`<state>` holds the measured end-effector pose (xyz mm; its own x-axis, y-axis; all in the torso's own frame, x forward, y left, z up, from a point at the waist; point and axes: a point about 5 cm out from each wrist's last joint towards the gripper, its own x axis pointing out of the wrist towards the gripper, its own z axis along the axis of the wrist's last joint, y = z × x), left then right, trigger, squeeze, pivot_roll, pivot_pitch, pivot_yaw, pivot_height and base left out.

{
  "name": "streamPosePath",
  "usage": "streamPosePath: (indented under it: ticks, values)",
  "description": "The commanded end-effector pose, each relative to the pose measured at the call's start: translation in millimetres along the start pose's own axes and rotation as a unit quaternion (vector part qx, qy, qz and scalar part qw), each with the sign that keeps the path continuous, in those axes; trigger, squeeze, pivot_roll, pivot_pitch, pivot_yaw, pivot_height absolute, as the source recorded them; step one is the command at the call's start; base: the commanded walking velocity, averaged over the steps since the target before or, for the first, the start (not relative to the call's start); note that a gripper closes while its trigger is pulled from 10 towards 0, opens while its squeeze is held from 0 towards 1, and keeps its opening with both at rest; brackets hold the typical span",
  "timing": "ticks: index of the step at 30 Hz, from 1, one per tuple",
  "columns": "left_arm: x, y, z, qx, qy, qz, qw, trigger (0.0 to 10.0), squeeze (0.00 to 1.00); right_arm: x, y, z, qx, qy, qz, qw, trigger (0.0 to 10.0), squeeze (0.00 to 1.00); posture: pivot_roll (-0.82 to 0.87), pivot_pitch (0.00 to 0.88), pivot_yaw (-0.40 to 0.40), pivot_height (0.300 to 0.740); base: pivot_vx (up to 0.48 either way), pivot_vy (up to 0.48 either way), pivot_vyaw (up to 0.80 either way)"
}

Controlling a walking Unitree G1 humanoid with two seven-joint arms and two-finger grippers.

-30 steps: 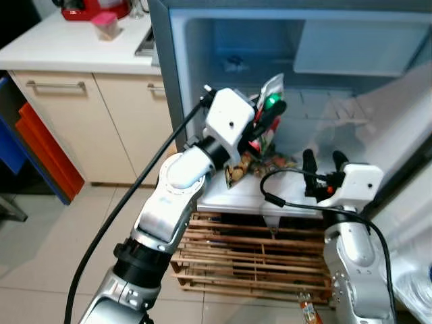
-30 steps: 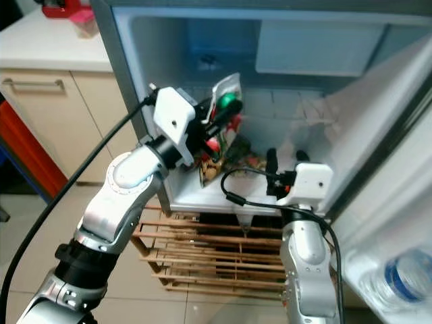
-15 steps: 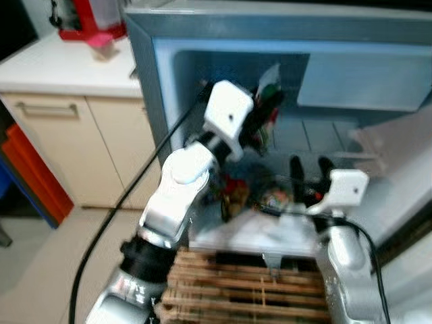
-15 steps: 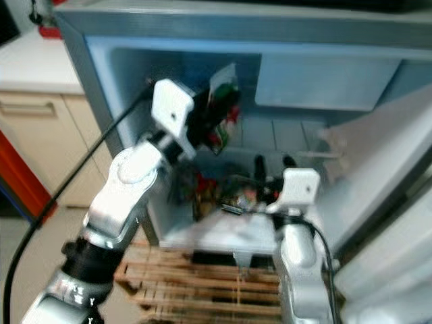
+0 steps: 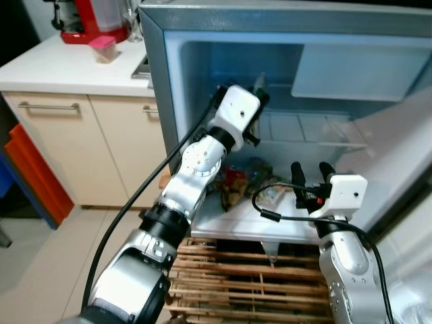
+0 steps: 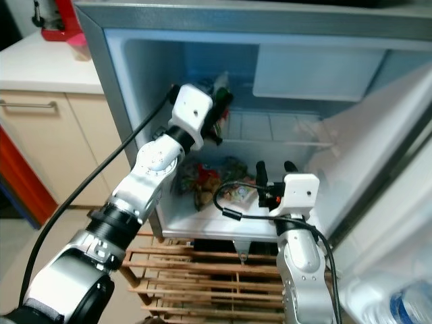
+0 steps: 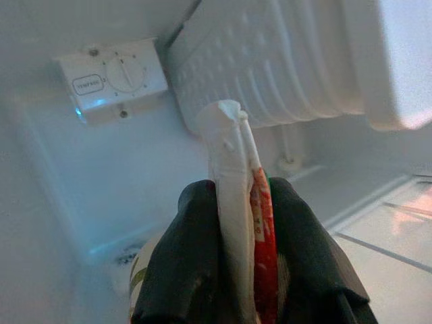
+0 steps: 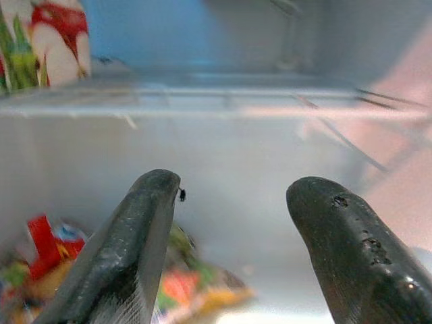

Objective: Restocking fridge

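My left gripper (image 7: 237,197) is shut on a white, red and green snack packet (image 7: 233,155), held upright deep inside the open fridge (image 5: 158,81). The packet (image 6: 221,82) is at upper-shelf height, near the thermostat dial (image 7: 111,71) on the inner wall. Several colourful packets (image 5: 248,181) lie in a heap on the lower shelf. My right gripper (image 5: 311,173) stands open at the front of that shelf, right of the heap, nothing between its fingers (image 8: 145,229). The glass upper shelf (image 8: 223,101) runs across above it.
A frosted freezer box (image 5: 358,61) fills the fridge's upper right. The open door (image 5: 405,135) stands at right, with a bottle (image 6: 405,304) in its rack. A wooden crate (image 5: 236,277) lies under the fridge. Left: a white counter (image 5: 61,61), red appliance (image 5: 94,13), pink cup (image 5: 104,47).
My left arm has reached further in and carried the packet back and slightly down. The right gripper stays open by the lower shelf. The camera has shifted.
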<state>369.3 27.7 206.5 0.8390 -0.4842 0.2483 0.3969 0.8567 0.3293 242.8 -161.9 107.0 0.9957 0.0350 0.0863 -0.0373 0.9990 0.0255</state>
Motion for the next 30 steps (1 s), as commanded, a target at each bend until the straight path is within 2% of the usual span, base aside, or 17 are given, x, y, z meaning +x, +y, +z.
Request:
streamPosePath:
  ticks: [1, 7, 9, 10, 15, 25, 30]
  values:
    - [5.1, 2.5, -0.1, 0.01, -0.002, 0.017, 1.0, 10.0, 0.0, 1.0, 2.1, 3.9, 0.0, -0.009, 0.005, 1.0, 10.0, 0.0, -0.14, 0.0, 0.031, 0.74, 0.0, 0.0, 0.0]
    - [13.4, 0.2, -6.4, 0.01, 0.018, 0.028, 0.999, 10.0, 0.0, -3.4, 3.5, 4.4, -0.005, -0.004, 0.012, 1.0, 10.0, 0.0, -0.18, 0.0, 0.033, 0.74, 0.0, 0.0, 0.0]
    - [15.4, 5.0, -7.7, -0.005, 0.026, 0.044, 0.999, 10.0, 0.0, -6.2, 3.2, 5.0, -0.007, -0.002, 0.013, 1.0, 10.0, 0.0, -0.19, 0.0, 0.034, 0.74, 0.0, 0.0, 0.0]
    - [17.1, 12.5, -8.6, -0.018, 0.037, 0.068, 0.997, 10.0, 0.0, -10.2, 2.7, 5.2, -0.011, 0.002, 0.016, 1.0, 10.0, 0.0, -0.2, 0.0, 0.029, 0.74, 0.0, 0.0, 0.0]
    - [18.0, 27.0, -11.1, -0.026, 0.06, 0.106, 0.992, 10.0, 0.0, -18.7, -0.5, 4.7, -0.019, 0.012, 0.018, 1.0, 10.0, 0.0, -0.24, 0.0, 0.025, 0.74, 0.0, 0.0, 0.0]
    - [28.4, 32.7, 3.2, -0.038, 0.053, 0.097, 0.993, 10.0, 0.0, -30.2, -5.4, 9.2, -0.032, 0.02, 0.013, 0.999, 10.0, 0.0, -0.3, 0.0, 0.027, 0.74, 0.0, 0.0, 0.0]
    - [31.3, 35.0, 7.9, -0.023, 0.052, 0.08, 0.995, 10.0, 0.0, -41.1, -8.4, 12.1, -0.037, 0.029, 0.007, 0.999, 10.0, 0.0, -0.32, 0.0, 0.03, 0.74, 0.0, 0.0, 0.0]
